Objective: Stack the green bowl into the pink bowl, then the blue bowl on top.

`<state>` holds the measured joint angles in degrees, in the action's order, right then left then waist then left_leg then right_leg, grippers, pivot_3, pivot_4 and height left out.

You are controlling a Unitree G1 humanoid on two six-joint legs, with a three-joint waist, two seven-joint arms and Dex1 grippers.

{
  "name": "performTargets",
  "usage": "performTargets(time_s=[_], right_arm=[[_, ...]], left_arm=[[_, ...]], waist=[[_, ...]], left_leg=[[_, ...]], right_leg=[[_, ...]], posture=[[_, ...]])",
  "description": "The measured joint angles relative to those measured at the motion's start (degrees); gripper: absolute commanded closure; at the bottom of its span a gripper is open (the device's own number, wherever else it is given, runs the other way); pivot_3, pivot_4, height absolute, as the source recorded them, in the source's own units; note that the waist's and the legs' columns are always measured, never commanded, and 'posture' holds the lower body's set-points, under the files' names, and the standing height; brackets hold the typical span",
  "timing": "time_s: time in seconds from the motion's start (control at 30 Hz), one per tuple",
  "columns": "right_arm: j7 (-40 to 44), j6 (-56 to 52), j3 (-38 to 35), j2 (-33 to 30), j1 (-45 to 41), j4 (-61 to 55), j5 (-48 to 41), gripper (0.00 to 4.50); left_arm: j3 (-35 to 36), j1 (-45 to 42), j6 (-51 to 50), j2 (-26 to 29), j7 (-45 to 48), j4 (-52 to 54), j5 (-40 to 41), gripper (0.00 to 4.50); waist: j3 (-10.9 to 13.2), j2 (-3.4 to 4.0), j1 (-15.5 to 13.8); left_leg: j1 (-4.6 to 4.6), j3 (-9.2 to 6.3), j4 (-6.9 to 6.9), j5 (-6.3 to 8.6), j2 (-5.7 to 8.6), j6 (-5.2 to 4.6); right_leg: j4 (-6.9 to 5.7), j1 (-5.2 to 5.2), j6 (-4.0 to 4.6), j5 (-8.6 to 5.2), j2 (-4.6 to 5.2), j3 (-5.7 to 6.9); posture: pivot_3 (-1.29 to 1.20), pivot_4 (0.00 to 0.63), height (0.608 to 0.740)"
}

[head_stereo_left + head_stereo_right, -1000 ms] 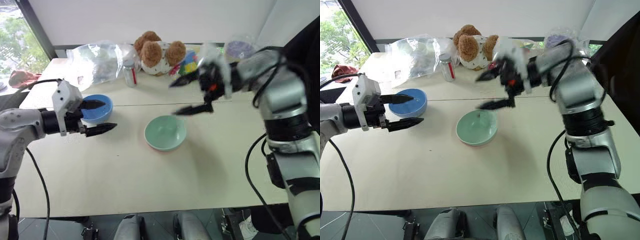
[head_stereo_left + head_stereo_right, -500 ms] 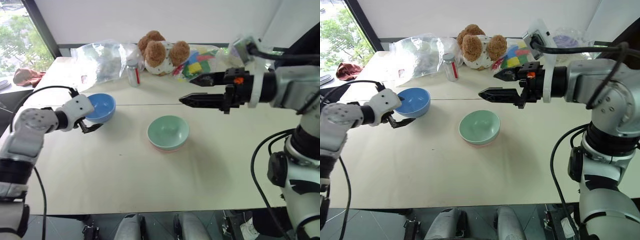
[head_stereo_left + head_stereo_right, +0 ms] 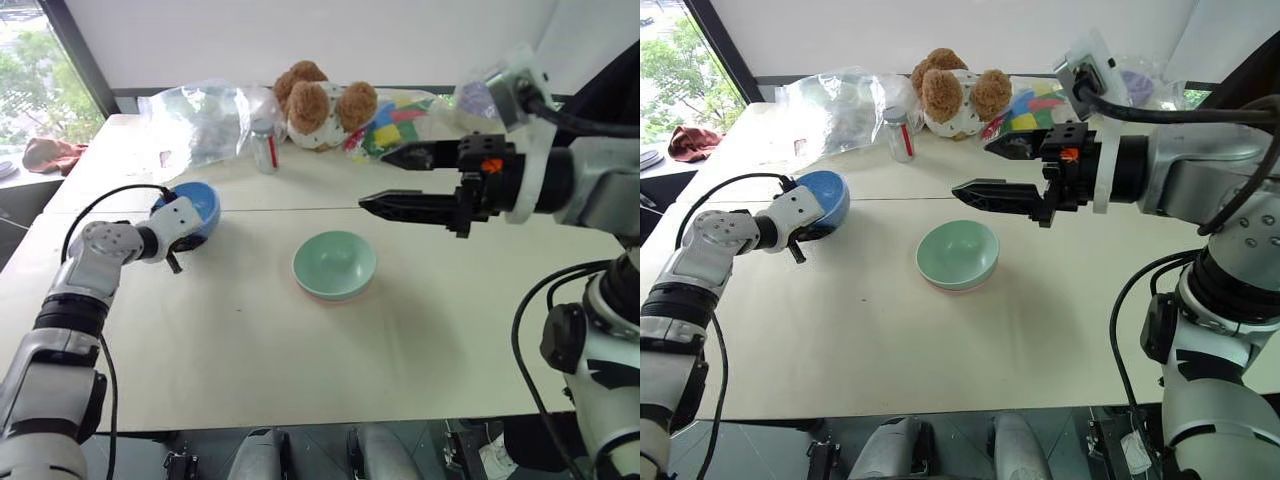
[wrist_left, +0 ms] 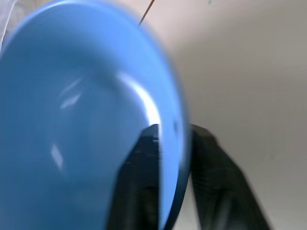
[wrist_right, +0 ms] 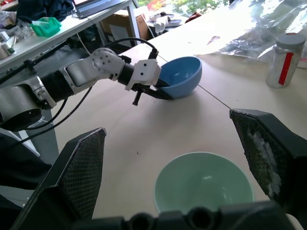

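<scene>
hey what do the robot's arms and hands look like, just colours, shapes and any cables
Both arms are silver-grey, rounded segments with black joint bands. Each ends in a white wrist block and two tapered black fingers: left hand, right hand. The right fingers' inner pads look mesh-textured. Loose black cables loop along both arms, and an orange-red mark sits by the right hand's base.

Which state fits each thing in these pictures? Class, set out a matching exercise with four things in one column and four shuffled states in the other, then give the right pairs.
Things:
1. blue bowl
2. green bowl
3. left gripper
4. right gripper

States:
A. open, held above the table, holding nothing
B. tilted, its rim pinched between two black fingers
C. nested in the pink bowl, whose rim peeks out below
D. shut on a bowl's rim

Pairs: 1-B, 2-C, 3-D, 4-A
</scene>
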<state>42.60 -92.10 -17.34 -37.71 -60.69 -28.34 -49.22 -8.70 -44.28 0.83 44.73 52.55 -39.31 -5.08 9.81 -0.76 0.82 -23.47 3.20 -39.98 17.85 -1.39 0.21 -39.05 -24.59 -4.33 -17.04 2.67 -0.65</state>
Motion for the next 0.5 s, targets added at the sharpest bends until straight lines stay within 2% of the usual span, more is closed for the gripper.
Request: performTargets(time_s=[0.17,0.4,0.5], right_arm=[[-1.64,0.04,-0.20,-2.60,0.28,0.12,-1.96,0.00],[-1.53,0.86,-1.14,-8.03,2.68,0.50,-4.61,0.00],[-1.28,1.73,-2.08,-10.03,4.80,0.66,-5.72,0.00]], left_arm=[[0.74,-1.81,2.78,-0.39,12.33,2.58,6.02,4.47],[0.50,-14.66,-0.50,-6.26,29.27,12.92,16.17,4.47],[-1.70,-17.59,0.16,-9.23,35.71,15.64,18.31,4.47]], waist=[[0.00,0.00,-0.09],[0.01,-0.05,-0.16],[0.00,-0.02,0.13]], left_leg=[[-0.02,0.00,0.00,0.00,0.00,0.00],[-0.14,-0.05,-0.06,0.05,0.08,-0.10],[-0.09,-0.04,-0.02,0.06,0.04,-0.10]], right_leg=[[0.02,0.00,0.00,0.00,0.01,0.00],[0.05,0.01,-0.01,0.00,-0.01,0.00],[0.05,0.01,-0.02,0.00,-0.10,-0.04]], posture=[[0.00,0.150,0.740],[0.00,0.150,0.740],[0.00,0.150,0.740]])
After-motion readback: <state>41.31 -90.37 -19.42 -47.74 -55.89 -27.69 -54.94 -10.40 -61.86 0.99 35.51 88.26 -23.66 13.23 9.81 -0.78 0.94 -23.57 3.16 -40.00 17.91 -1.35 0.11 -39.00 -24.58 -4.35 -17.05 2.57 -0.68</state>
